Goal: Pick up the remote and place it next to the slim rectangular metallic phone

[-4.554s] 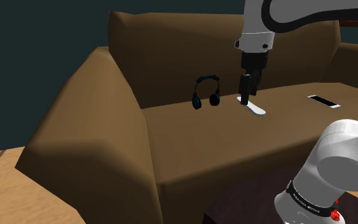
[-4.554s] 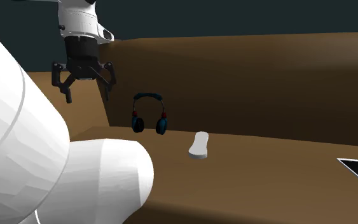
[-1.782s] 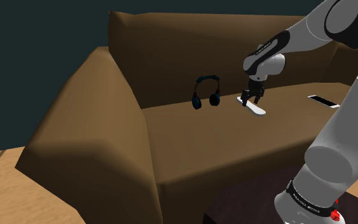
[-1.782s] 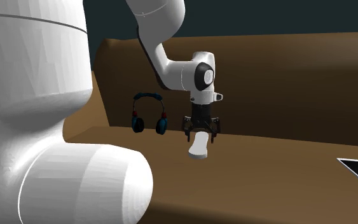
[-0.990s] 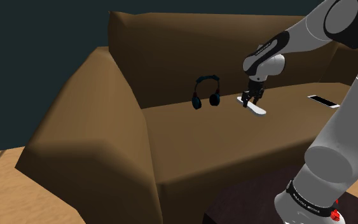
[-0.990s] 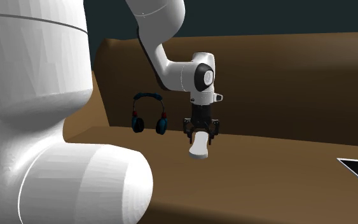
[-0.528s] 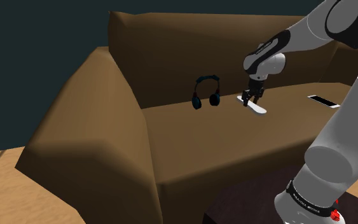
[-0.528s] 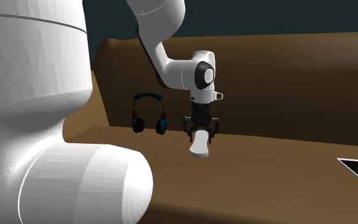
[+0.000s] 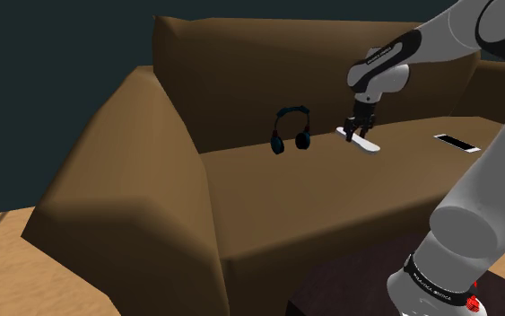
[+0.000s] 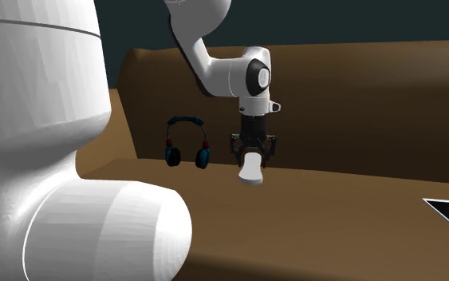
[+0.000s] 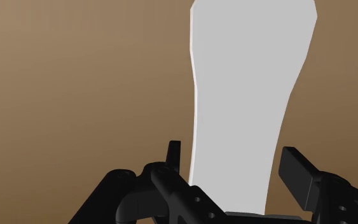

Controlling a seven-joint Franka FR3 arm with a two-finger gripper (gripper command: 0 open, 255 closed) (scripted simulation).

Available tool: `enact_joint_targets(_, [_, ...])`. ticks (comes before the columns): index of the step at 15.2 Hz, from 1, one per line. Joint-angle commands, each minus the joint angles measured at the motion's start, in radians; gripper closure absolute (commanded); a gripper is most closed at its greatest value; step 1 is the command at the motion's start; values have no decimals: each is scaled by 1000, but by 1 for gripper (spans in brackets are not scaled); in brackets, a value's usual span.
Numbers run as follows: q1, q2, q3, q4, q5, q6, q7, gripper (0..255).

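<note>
We see the gripper (image 10: 251, 157) clamped around the middle of the white remote (image 10: 250, 172), apparently just clear of the sofa seat (image 9: 313, 206). The phone (image 9: 457, 143) lies at three o'clock in the shoulder view. Even with a grip near the middle, a fast swing could make it pivot and slip.
</note>
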Motion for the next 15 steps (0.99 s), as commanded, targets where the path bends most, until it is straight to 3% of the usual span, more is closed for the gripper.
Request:
enact_joint_targets(1, [1,-15,1,14,-7,-27,6,255])
enact_joint_targets(7, [2,-51,5,58,-24,-105,19,255])
enact_joint_targets(15, [-93,76,-96,215,41,-148,-208,255])
